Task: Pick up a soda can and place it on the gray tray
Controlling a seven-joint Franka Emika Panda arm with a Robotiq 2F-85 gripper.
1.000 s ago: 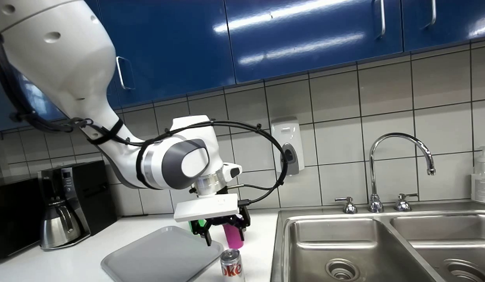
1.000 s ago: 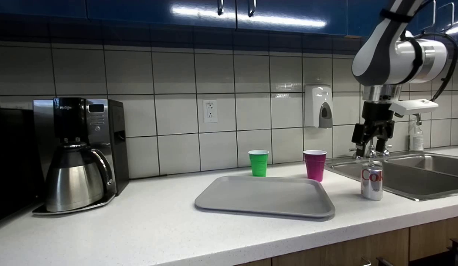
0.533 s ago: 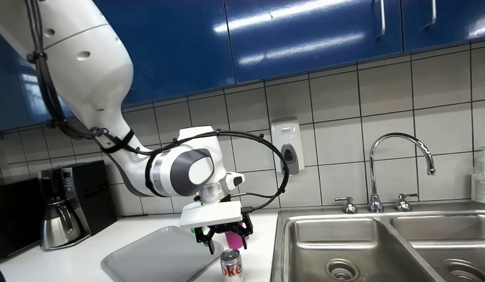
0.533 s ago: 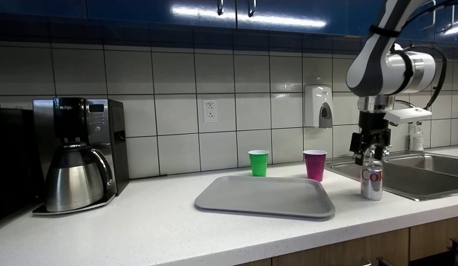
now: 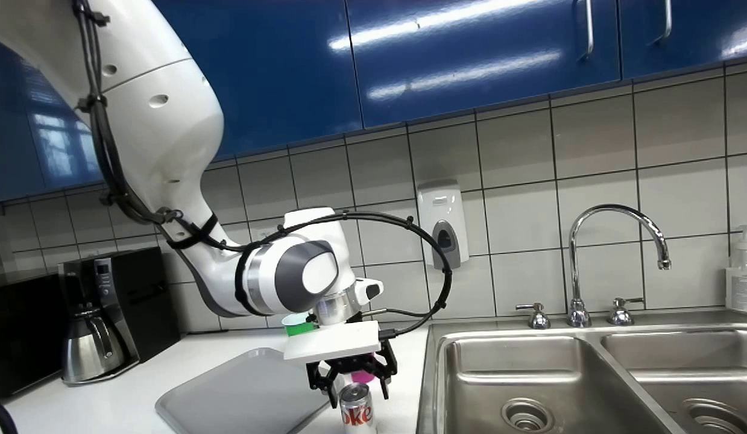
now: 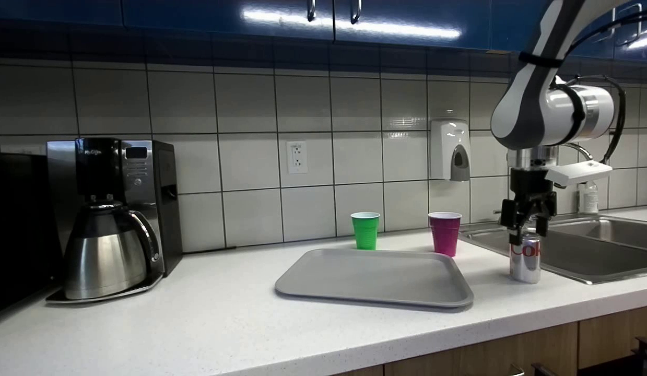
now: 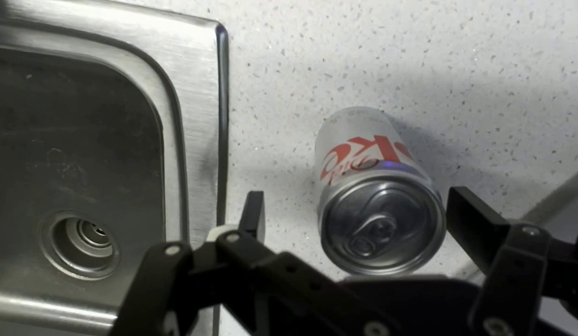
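Black two-fingered end effector, its fingers spread apart. In the wrist view the silver, red-lettered, cylindrical metal soda can appears between them, nearer one finger; in both exterior views the fingertips appear level with its top. The can stands upright on the white speckled bench, between the stainless-steel sink and the flat, light-gray, rectangular tray. Beyond the tray stand a magenta tapered cup and a green tapered cup.
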